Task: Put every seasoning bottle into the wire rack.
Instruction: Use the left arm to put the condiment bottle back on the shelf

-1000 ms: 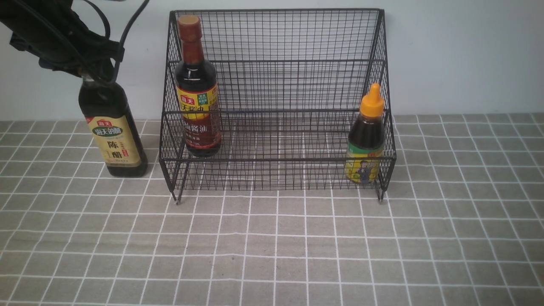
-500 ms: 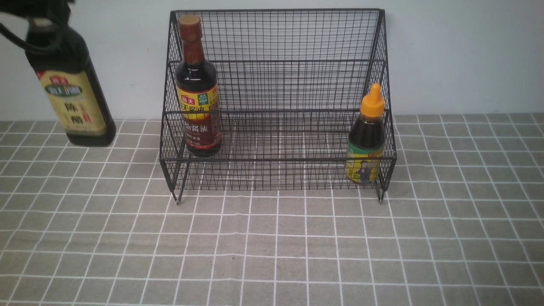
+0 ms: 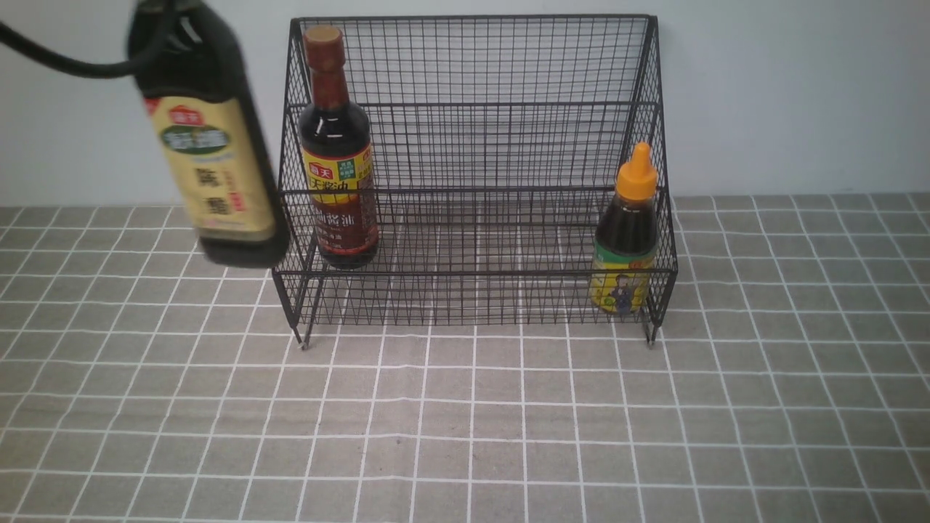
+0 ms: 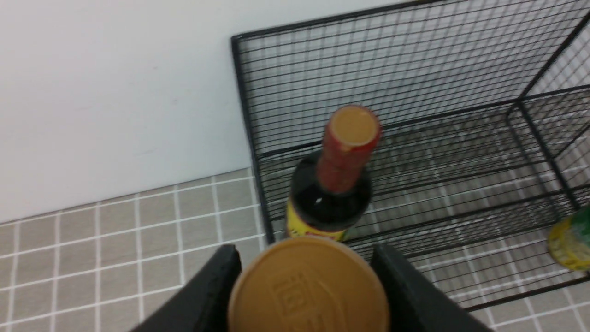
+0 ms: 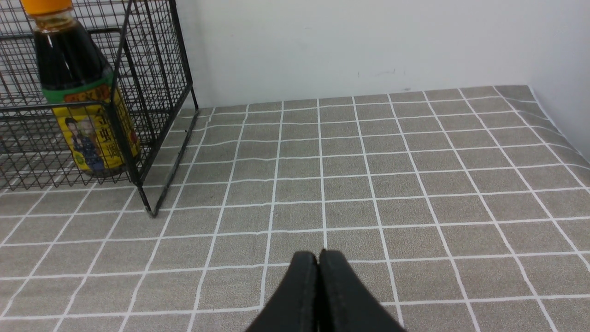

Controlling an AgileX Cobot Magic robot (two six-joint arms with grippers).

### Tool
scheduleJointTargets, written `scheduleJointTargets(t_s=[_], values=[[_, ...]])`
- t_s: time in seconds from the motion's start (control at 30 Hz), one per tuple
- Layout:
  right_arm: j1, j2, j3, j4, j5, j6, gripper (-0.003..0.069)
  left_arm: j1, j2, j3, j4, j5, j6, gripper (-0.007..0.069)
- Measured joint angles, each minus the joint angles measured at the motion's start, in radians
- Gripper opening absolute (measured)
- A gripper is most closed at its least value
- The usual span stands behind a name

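Facing pale wall (image 3: 785,102), tiled tabletop (image 3: 472,407) bears rack (image 3: 472,272); left gripper (image 4: 306,276) clasping beige-labelled bottle (image 3: 214,156), right gripper (image 5: 321,258) clenched.

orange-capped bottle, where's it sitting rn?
Front view: the orange-capped bottle stands in the wire rack's front, lower tier, at the far right end, against the side mesh.

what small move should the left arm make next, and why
Probably ease the beige-labelled bottle toward the robot's right, keeping it raised: it hangs outside the wire rack, near the red-necked bottle standing inside.
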Motion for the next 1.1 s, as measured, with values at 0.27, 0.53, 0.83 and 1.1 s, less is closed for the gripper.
scheduleJointTargets(t_s=[0.27, 0.53, 0.83, 1.1], values=[[0.0, 0.0, 0.0, 0.0, 0.0, -0.001, -0.0012, -0.048, 0.048, 0.0, 0.0, -0.098, -0.037, 0.0318], [0.0, 0.0, 0.0, 0.0, 0.0, -0.001, -0.0012, -0.051, 0.112, 0.0, 0.009, -0.122, -0.058, 0.0318], [0.0, 0.0, 0.0, 0.0, 0.0, -0.001, -0.0012, -0.053, 0.193, 0.0, 0.029, -0.116, -0.062, 0.0318], [0.0, 0.0, 0.0, 0.0, 0.0, -0.001, -0.0012, -0.054, 0.259, 0.0, 0.046, -0.025, -0.064, 0.0318]])
